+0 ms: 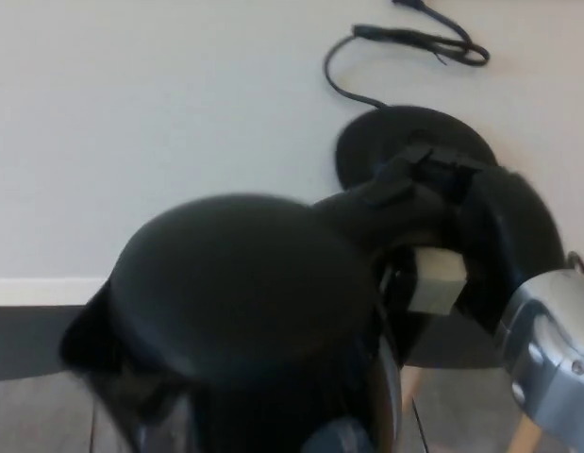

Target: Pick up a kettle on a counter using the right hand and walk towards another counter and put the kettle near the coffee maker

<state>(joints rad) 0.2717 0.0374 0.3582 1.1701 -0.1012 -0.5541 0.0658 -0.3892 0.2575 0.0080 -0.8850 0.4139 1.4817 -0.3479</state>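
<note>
One kettle (244,311) in right hand (480,245); unlabeled.

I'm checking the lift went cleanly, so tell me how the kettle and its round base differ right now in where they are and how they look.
The kettle is off the counter, held by the right hand near the camera; the base lies flat on the counter. The kettle looks big and domed, the base a thin disc. A cord runs from the base; none shows on the kettle. Both are black.
</note>
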